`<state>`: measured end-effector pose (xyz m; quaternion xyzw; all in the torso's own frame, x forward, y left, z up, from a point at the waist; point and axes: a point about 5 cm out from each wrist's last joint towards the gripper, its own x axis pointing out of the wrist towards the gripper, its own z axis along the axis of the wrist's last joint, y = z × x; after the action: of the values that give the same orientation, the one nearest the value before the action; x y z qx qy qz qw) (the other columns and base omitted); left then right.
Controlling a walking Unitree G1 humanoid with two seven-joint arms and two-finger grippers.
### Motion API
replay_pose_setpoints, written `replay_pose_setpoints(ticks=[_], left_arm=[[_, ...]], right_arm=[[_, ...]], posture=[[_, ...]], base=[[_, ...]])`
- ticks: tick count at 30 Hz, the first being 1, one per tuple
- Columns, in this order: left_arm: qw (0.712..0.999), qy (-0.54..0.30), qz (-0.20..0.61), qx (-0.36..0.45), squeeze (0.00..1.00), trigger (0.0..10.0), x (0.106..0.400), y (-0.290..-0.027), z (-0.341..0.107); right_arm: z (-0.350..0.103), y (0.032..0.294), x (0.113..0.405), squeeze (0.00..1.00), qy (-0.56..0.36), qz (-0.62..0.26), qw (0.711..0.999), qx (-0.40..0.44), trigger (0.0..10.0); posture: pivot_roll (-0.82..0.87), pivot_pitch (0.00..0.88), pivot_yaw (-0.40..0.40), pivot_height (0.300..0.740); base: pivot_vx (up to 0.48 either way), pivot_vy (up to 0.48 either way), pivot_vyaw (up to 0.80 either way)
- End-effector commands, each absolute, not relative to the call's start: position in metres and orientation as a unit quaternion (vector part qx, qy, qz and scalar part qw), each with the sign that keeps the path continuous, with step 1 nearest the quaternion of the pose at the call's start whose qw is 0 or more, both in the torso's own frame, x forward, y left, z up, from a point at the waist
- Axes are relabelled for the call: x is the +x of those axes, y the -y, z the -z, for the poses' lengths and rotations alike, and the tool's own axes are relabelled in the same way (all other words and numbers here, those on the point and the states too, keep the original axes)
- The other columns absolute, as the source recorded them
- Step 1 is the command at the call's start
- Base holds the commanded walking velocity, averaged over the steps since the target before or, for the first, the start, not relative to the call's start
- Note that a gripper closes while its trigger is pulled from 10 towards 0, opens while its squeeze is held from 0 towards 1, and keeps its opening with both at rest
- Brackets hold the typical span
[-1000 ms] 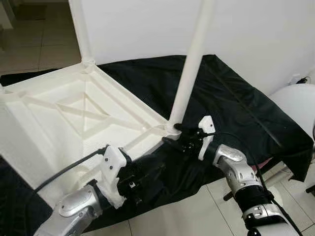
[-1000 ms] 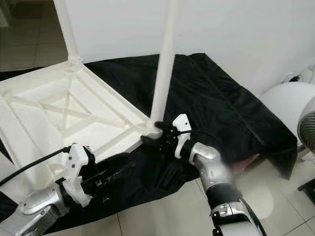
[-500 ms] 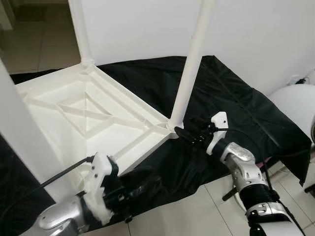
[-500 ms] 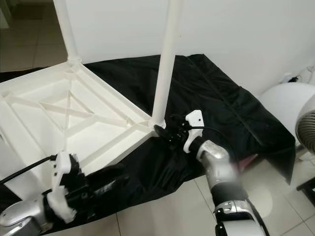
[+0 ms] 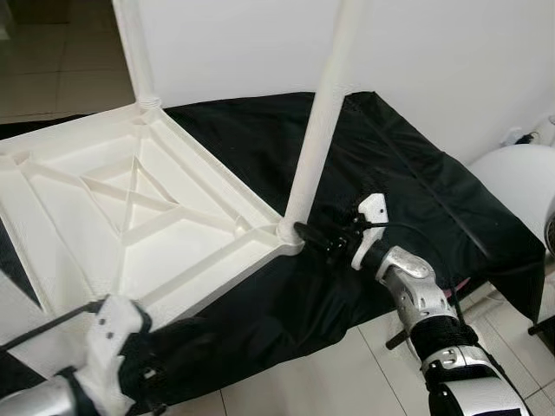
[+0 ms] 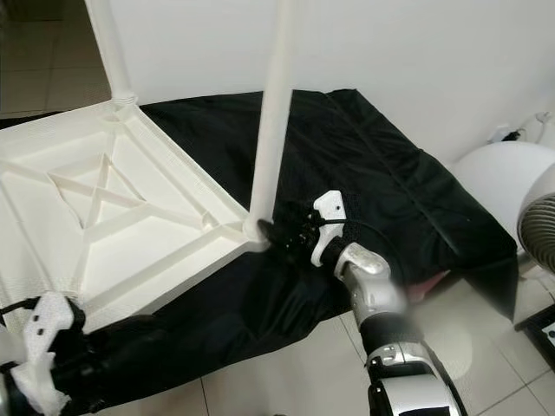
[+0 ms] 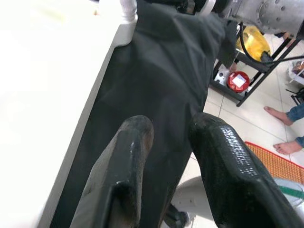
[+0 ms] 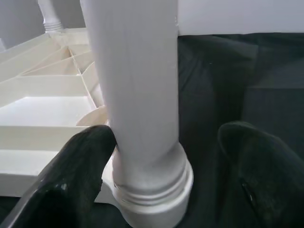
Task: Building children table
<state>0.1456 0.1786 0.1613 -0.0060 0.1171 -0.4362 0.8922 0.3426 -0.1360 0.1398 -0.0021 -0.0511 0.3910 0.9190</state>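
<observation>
1. Left eye view: white plastic children's table [image 5: 130,208] lies upside down on a black cloth [image 5: 408,182], its underside up. Matte, moulded, with raised ribs forming a cross and triangles inside a square rim.
2. Two round white legs stand upright from its corners: near leg [image 5: 316,121] at the corner closest to the right arm, far leg [image 5: 134,52] at the back corner. Both are smooth tubes with a ringed collar at the socket.
3. Cloth is thin and faintly shiny, creased in long folds, draped over a low surface and hanging to the pale tiled floor [image 5: 347,373].
4. Right gripper [image 5: 305,232] sits at the base of the near leg. Right wrist view: its two black fingers [image 8: 71,175] are spread wide, one on each side of the leg's collar [image 8: 156,190]; the nearer finger lies against the leg, the other stands apart from it. Jaws open, not clamped.
5. Left gripper [image 7: 166,142] is low at the near edge of the cloth, off the table's rim. Left wrist view: two rounded, glossy black fingers with a narrow gap between them, nothing held; jaws only slightly parted.
6. White wall [image 5: 434,52] behind. A rounded white object [image 5: 520,182] stands by the cloth's right end.
7. Left wrist view: bare feet [image 7: 280,130] of a person on the tiles, beside a black stand holding a red item [image 7: 237,80].
</observation>
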Motion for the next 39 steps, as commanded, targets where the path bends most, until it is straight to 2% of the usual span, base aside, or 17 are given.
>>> replay_pose_setpoints(ticks=[1,9,12,14,15,21,26,33,37,39], left_arm=[[0.85,-0.115,0.513,-0.002,0.0,10.0,0.136,-0.176,-0.165],[0.861,-0.143,0.488,0.016,0.0,10.0,0.124,-0.183,-0.161],[0.867,-0.146,0.476,0.014,0.0,10.0,0.118,-0.186,-0.161],[0.874,-0.154,0.461,0.007,0.0,10.0,0.103,-0.192,-0.163],[0.874,-0.154,0.461,0.007,0.0,10.0,0.103,-0.192,-0.163],[0.883,-0.16,0.442,0.002,0.0,10.0,0.089,-0.199,-0.162],[0.899,-0.148,0.413,0.011,0.0,10.0,0.087,-0.202,-0.16],[0.914,-0.128,0.383,0.024,0.0,10.0,0.089,-0.194,-0.17],[0.929,-0.119,0.348,0.041,0.0,10.0,0.087,-0.197,-0.178],[0.938,-0.116,0.324,0.052,0.0,10.0,0.084,-0.203,-0.185]], right_arm=[[-0.141,0.136,0.345,0.0,0.052,-0.392,0.918,-0.007,10.0],[-0.138,0.107,0.338,0.0,0.046,-0.454,0.89,0.01,10.0],[-0.135,0.097,0.332,0.0,0.039,-0.487,0.872,0.023,10.0],[-0.135,0.093,0.318,0.0,0.032,-0.531,0.846,0.035,10.0],[-0.135,0.093,0.318,0.0,0.032,-0.531,0.846,0.035,10.0],[-0.136,0.109,0.308,0.0,0.029,-0.543,0.838,0.036,10.0],[-0.139,0.136,0.308,0.0,0.033,-0.503,0.862,0.042,10.0],[-0.149,0.162,0.304,0.0,0.04,-0.476,0.876,0.066,10.0],[-0.148,0.17,0.296,0.0,0.026,-0.493,0.866,0.079,10.0],[-0.143,0.167,0.29,0.0,0.0,-0.53,0.845,0.074,10.0]], posture=[[0.11,0.084,-0.107,0.74],[0.15,0.089,-0.121,0.74],[0.16,0.092,-0.127,0.74],[0.17,0.1,-0.136,0.74],[0.17,0.1,-0.136,0.74],[0.2,0.112,-0.146,0.74],[0.21,0.116,-0.155,0.74],[0.22,0.117,-0.156,0.74],[0.24,0.121,-0.174,0.74],[0.27,0.122,-0.193,0.74]], base=[[0.0,0.0,0.0],[0.0,0.0,0.0],[0.0,0.0,0.0],[0.0,0.0,0.0],[0.0,0.0,0.0],[0.0,0.0,0.0],[0.0,0.0,0.0],[0.0,0.0,0.0],[0.0,0.0,0.0],[0.0,0.0,0.0]])
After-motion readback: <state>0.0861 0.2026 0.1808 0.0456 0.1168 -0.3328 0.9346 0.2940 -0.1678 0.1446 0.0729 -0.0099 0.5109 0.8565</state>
